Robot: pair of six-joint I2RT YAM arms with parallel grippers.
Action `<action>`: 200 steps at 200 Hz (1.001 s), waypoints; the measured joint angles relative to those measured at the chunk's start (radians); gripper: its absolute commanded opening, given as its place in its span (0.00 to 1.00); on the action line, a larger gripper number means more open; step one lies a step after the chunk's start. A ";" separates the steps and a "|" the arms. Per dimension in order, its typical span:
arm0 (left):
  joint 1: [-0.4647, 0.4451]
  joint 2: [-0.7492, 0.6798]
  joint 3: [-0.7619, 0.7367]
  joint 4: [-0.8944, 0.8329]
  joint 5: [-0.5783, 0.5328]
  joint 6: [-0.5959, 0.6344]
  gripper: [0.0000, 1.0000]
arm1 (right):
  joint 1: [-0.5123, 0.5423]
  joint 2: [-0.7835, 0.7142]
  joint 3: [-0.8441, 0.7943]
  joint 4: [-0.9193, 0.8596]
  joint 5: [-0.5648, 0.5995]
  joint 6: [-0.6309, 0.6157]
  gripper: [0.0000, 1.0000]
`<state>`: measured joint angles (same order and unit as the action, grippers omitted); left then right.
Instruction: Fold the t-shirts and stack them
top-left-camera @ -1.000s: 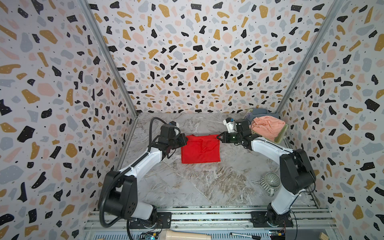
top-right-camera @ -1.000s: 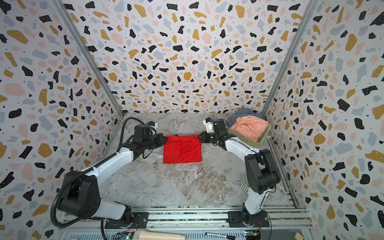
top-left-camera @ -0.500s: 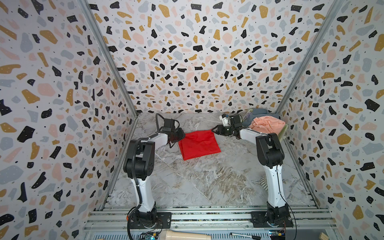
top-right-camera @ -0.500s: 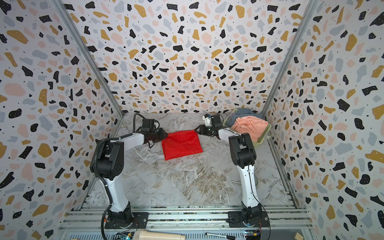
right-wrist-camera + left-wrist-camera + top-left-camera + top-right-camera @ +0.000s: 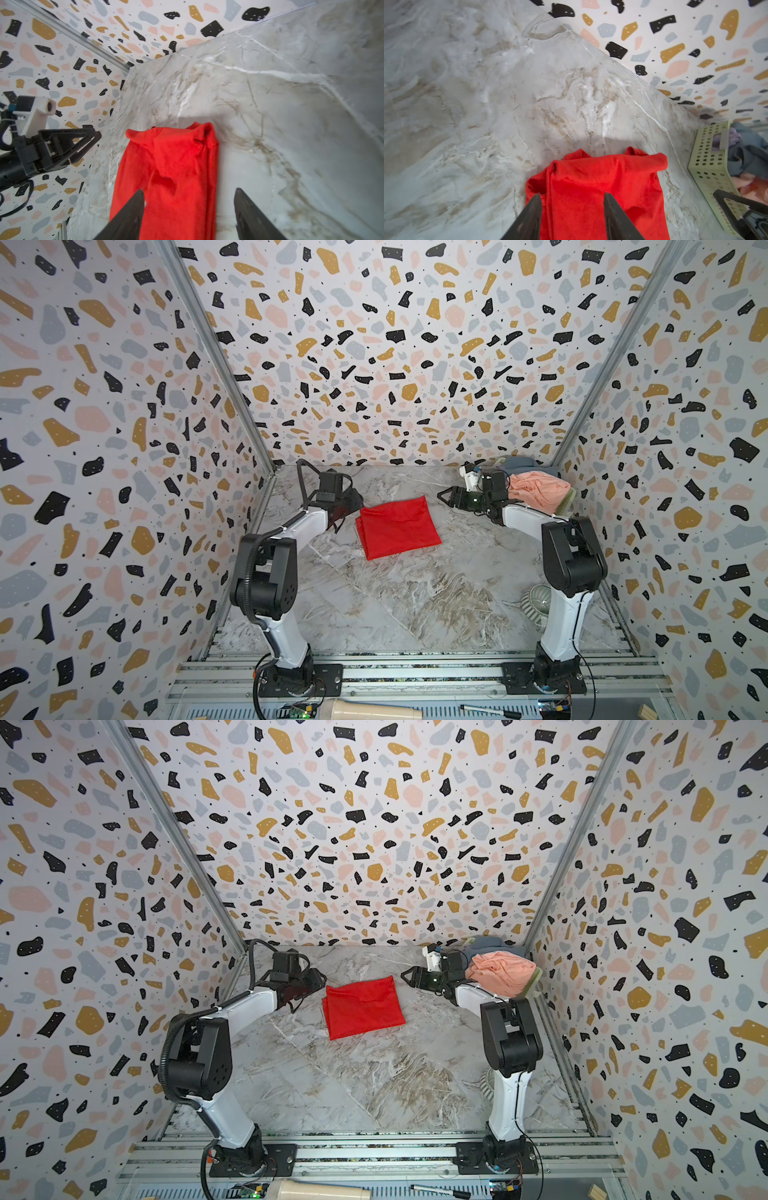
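Left gripper [image 5: 573, 195] parted partway, gripping nothing, tips over one edge of the folded red t-shirt [image 5: 397, 529]. Right gripper [image 5: 189, 190] spread wider, likewise empty, just off the shirt's far corner. Red t-shirt flat on the marble table [image 5: 415, 605], toward the back. Salmon-pink t-shirt [image 5: 538, 489] and grey-blue t-shirt [image 5: 525, 464] heaped in the basket [image 5: 708, 158]. A second ago both clamped on the red cloth's corners; now let go.

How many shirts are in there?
3. A red shirt lies folded on the table, towards the back. A pink shirt is heaped on the basket in the back right corner, with a grey-blue shirt behind it. More may be hidden in the basket.
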<state>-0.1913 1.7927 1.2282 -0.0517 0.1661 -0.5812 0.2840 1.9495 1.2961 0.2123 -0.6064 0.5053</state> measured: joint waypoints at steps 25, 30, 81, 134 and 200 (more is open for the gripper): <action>-0.090 0.071 0.090 -0.038 0.018 0.061 0.55 | 0.075 -0.071 -0.101 0.022 0.018 0.007 0.76; -0.104 0.092 0.111 -0.037 0.026 0.068 0.55 | 0.089 -0.081 -0.124 0.024 0.020 0.011 0.79; -0.178 0.253 0.163 -0.034 0.059 0.101 0.57 | 0.173 -0.161 -0.329 0.034 0.080 0.040 0.81; -0.151 0.287 0.159 -0.033 -0.035 0.109 0.56 | 0.176 -0.258 -0.435 0.045 0.133 0.060 0.81; -0.171 0.198 -0.048 0.109 -0.097 0.076 0.55 | 0.143 -0.400 -0.544 0.021 0.216 0.058 0.81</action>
<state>-0.3626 1.9911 1.1805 0.0570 0.0692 -0.5049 0.4274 1.5497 0.7525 0.2333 -0.3904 0.5636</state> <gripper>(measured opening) 0.556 0.809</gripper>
